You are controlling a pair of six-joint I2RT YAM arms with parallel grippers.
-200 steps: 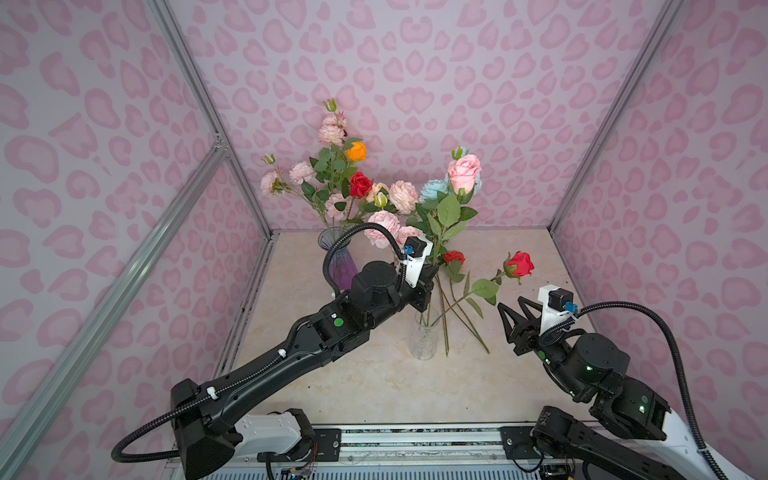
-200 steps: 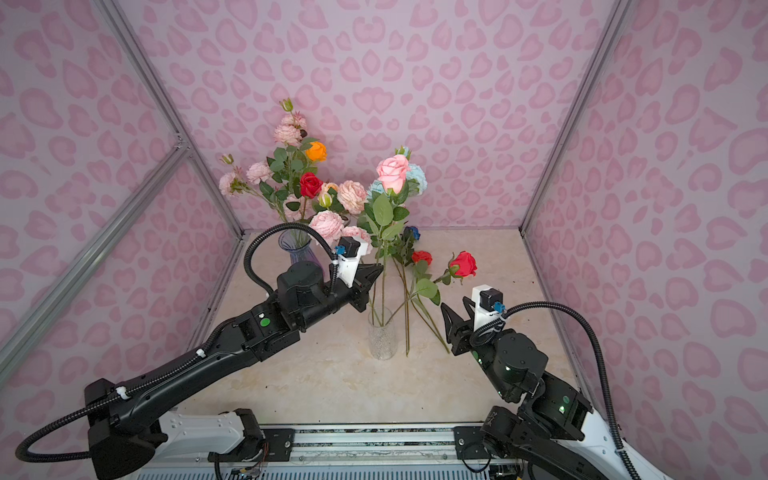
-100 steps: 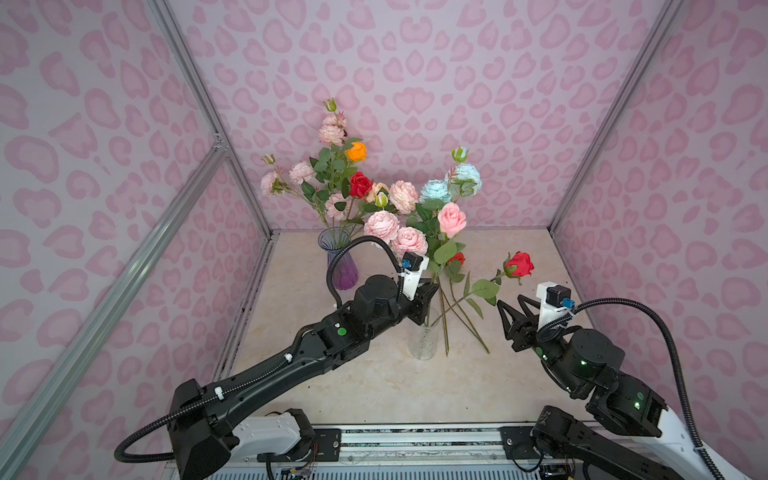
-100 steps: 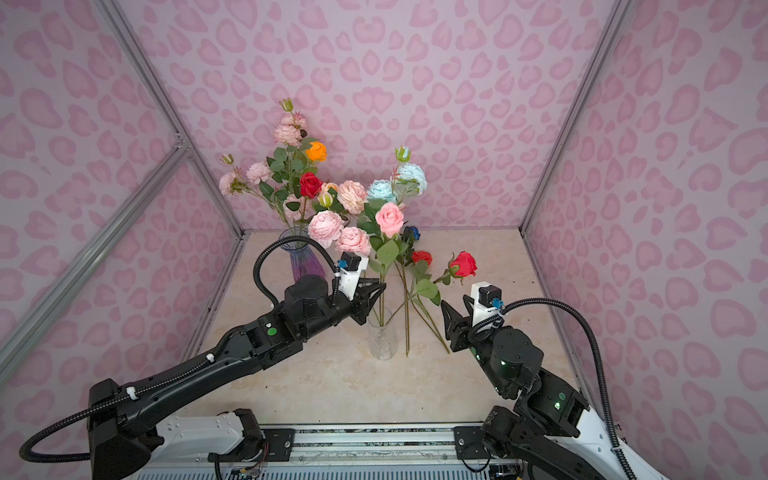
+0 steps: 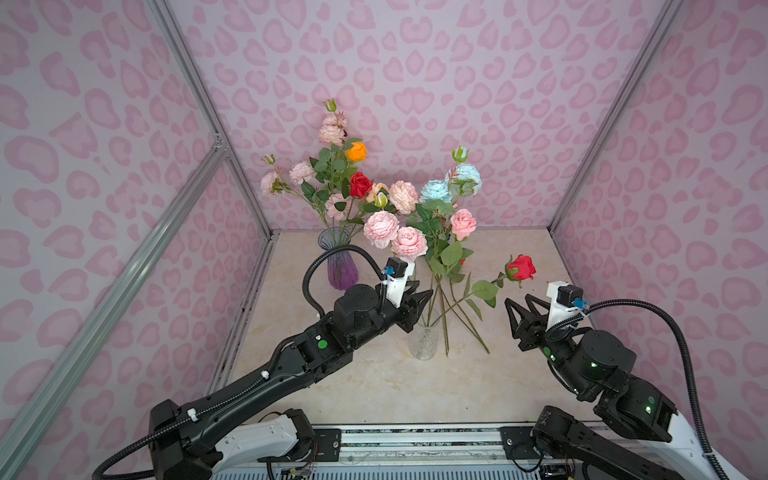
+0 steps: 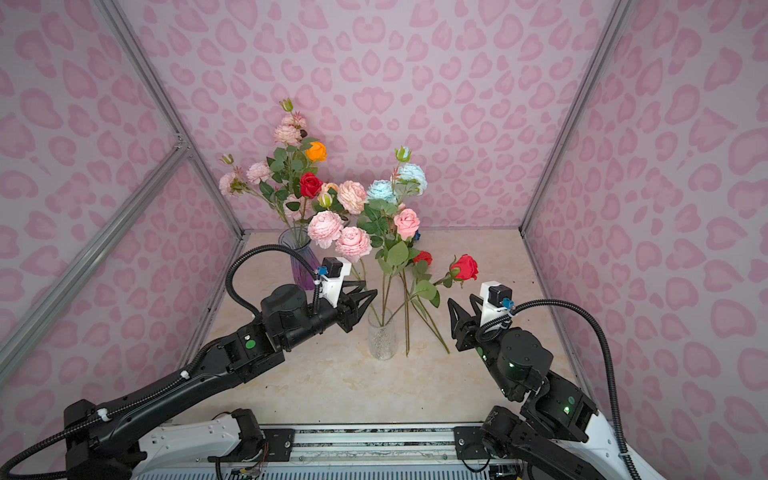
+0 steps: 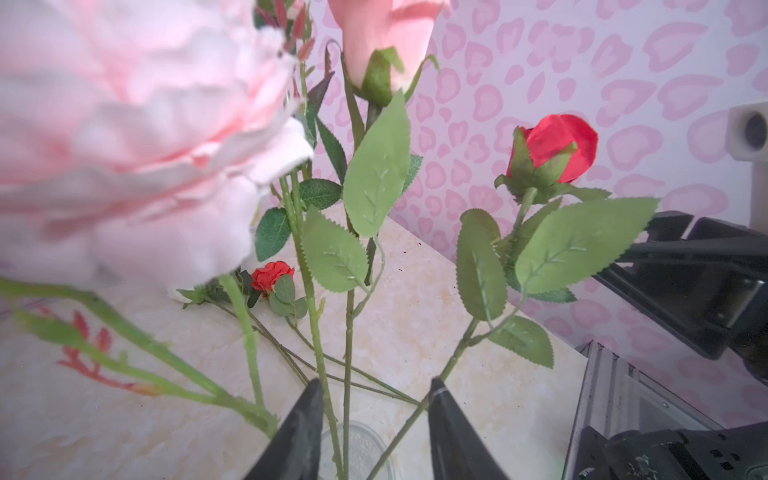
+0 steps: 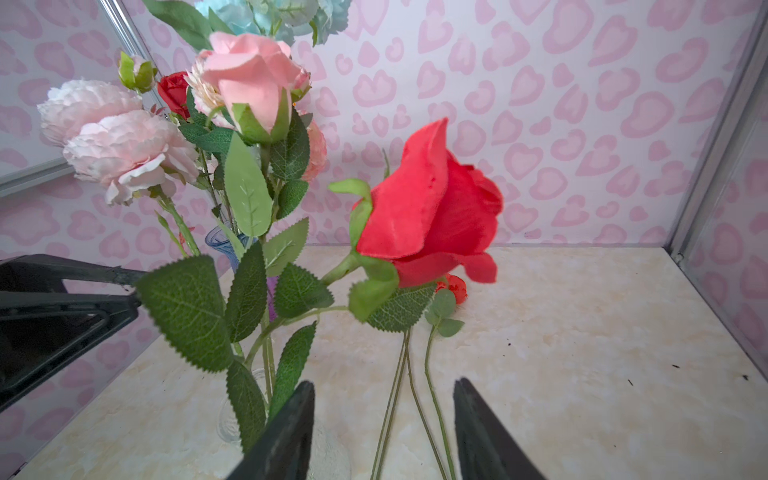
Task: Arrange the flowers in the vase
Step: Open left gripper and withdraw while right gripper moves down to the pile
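Your desk (image 5: pixel 374 386) carries two bunches right now. The biggest is the tall spray in the purple vase (image 5: pixel 342 266) at the far left corner: pale pink heads, an orange one and a red one, all looking settled.

Next comes the clear vase (image 5: pixel 424 340) near the middle of the desk, and it holds a good share of the flowers (image 5: pixel 432 220). There are two pink peonies, a pink rose (image 5: pixel 463 222) and light-blue blooms above. A red rose (image 5: pixel 521 267) leans out low towards the right edge.

Your left end effector (image 7: pixel 376 399) sits right over that vase's mouth. Its jaws are parted with stems standing between them, pinching nothing that I can see. Your right end effector (image 5: pixel 517 298) waits near the right edge, jaws wide and empty, pointing at the red rose.

Smallest of all, a few loose flowers (image 7: pixel 272 274) lie flat on the desk just beside the clear vase; the one I make out best is small and red. I'd call the job well along, with those few left for you to lift and stand in.
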